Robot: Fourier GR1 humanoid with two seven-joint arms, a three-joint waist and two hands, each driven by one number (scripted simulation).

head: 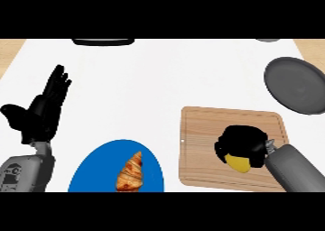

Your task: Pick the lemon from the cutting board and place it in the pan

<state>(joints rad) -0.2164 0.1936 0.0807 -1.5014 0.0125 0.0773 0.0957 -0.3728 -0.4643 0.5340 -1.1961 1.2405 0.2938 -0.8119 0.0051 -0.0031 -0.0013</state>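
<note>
Right hand [242, 140] curled around the lemon [239, 163], yellow showing below the fingers, over the cutting board [205, 131] at 4 o'clock in view. Can't tell if the lemon is lifted off the board. Pan [298, 85] at 2 o'clock, apart from the board. Left hand [40, 115] at 9 o'clock, resting, fingers straight and up. Blue plate [98, 167] with croissant [130, 173] at 7 o'clock.

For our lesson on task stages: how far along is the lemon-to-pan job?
Done: the right hand is at the board. In hand: its fingers curl round the lemon there. Left: lifting it and setting it in the pan, which shows no lemon.
</note>
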